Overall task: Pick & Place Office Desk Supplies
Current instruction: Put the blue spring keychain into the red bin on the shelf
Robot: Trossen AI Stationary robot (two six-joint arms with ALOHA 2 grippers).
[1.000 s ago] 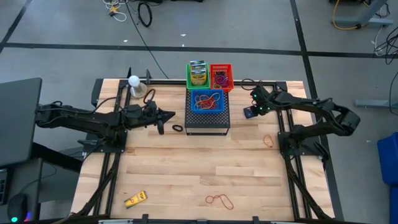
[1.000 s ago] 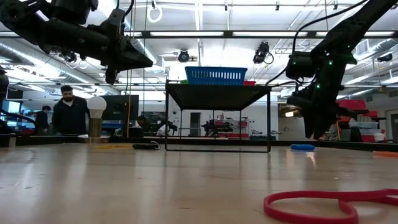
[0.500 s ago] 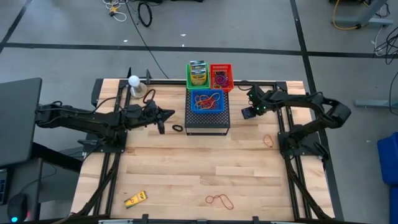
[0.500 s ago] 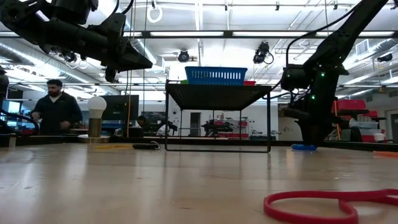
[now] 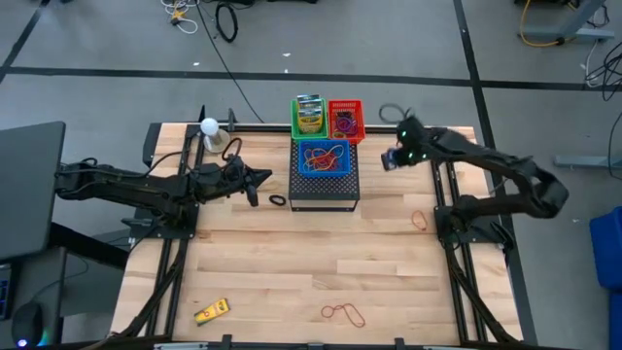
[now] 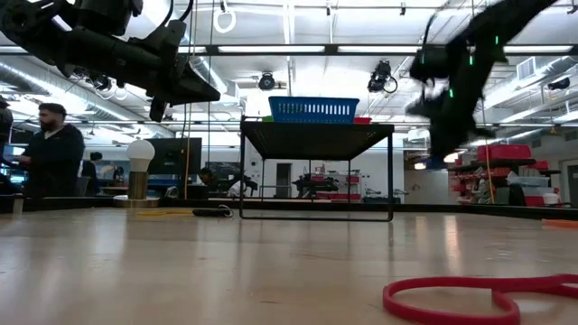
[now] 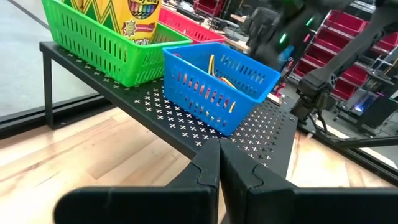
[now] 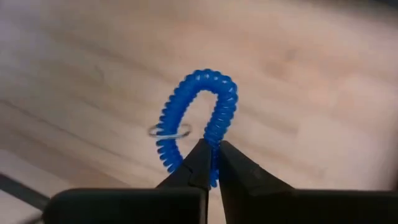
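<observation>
A blue coiled ring (image 8: 199, 118) with a small metal loop (image 8: 169, 131) hangs in the air to the right of the black mesh stand (image 5: 326, 190), and my right gripper (image 8: 211, 158) is shut on it. In the high view that gripper (image 5: 389, 159) is beside the stand's right side; in the low view it (image 6: 444, 149) is well above the table. My left gripper (image 5: 267, 178) is shut on nothing and hovers left of the stand, above a black ring (image 5: 279, 200) lying flat on the table. My right gripper pinches the blue ring's coil at one spot on its loop (image 8: 214, 146) between the two fingertips. The fingers point down, coming from above. The ring is lifted clear of the table, and the rest of the loop stands out beyond the fingertips.
On the stand sit a blue basket (image 5: 324, 158), a green basket with crayon boxes (image 5: 309, 117) and a red basket (image 5: 346, 119). Rubber bands lie at the right (image 5: 419, 220) and the near edge (image 5: 343, 313). A yellow item (image 5: 212, 311) lies near left, a bulb (image 5: 209, 126) far left.
My right gripper has dropped to the table beside the stand, shut on the blue coiled ring, then risen and drawn a little toward the far edge. The ring, which lay on the table, is now lifted clear.
</observation>
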